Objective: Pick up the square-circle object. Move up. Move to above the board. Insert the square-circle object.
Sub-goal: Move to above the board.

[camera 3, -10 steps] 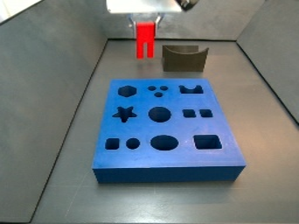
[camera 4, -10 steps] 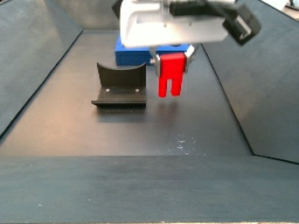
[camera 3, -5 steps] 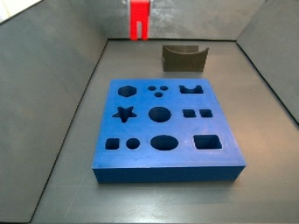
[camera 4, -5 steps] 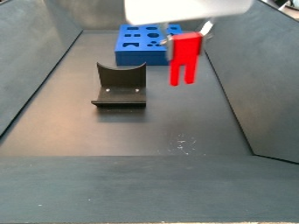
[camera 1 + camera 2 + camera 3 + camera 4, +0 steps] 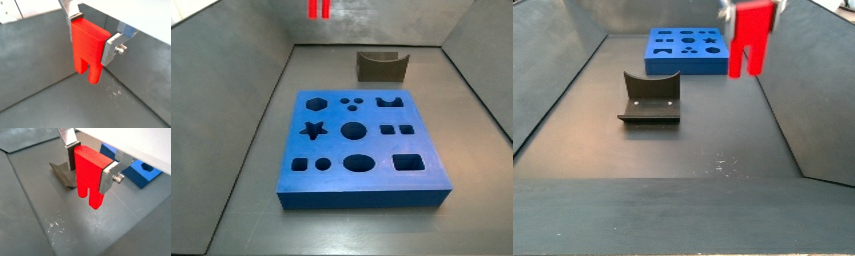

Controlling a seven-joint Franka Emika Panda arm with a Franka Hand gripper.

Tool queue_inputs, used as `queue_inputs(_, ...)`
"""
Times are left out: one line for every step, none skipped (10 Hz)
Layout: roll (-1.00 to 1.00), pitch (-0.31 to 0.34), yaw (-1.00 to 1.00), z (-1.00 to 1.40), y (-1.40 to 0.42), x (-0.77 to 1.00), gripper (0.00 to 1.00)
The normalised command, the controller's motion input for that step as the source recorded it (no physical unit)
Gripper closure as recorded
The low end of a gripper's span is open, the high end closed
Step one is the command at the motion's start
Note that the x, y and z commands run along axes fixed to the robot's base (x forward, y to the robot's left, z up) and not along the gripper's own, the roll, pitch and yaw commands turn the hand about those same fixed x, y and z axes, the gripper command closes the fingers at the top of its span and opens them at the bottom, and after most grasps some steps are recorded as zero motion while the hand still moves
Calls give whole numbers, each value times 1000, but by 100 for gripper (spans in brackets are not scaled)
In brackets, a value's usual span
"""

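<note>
Square-circle object (image 5: 90, 50) clamped in the pincer (image 5: 93, 37), hanging upright, two legs down, slot visible between them in both wrist views. Silver fingers (image 5: 110, 176) pressed on opposite faces of the upper half; legs free below. Held high above the floor: in a side view only the leg tips (image 5: 318, 9) show at the top edge, pincer body out of frame there.

Board (image 5: 360, 150) flat on the floor, cut-outs all empty, well apart from the block. Block looks to sit beyond the far edge of the board, not yet over it. Fixture (image 5: 649, 99) on the floor between near side and board in a side view; seen as the olive notched bracket (image 5: 381, 66) past the board's far right corner in the other.

Judged state: lift done, traverse to above the board pending.

Risks:
- Grip only on upper part, so a sideways knock or fast move could tilt the block and misalign the legs with the holes.
- Several similar cut-outs close together; small lateral error puts legs on the board face or the wrong hole, jamming on descent.
- Yaw mismatch to the target cut-out gives the same jam.
- Fixture low; collision unlikely at this height.
</note>
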Motion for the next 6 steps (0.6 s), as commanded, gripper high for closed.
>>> queue_inputs(25, 46, -20, 437, 72, -64, 100)
queue_inputs(26, 71, -22, 198, 48, -20, 100)
queue_inputs(-69, -120, -900, 292, -1000, 183, 100)
queue_inputs(-70, -114, -816, 282, -1000, 185, 100)
queue_inputs(-78, -77, -561, 289, -1000, 178, 100)
queue_inputs(-108, -46, -358, 288, -1000, 179, 100)
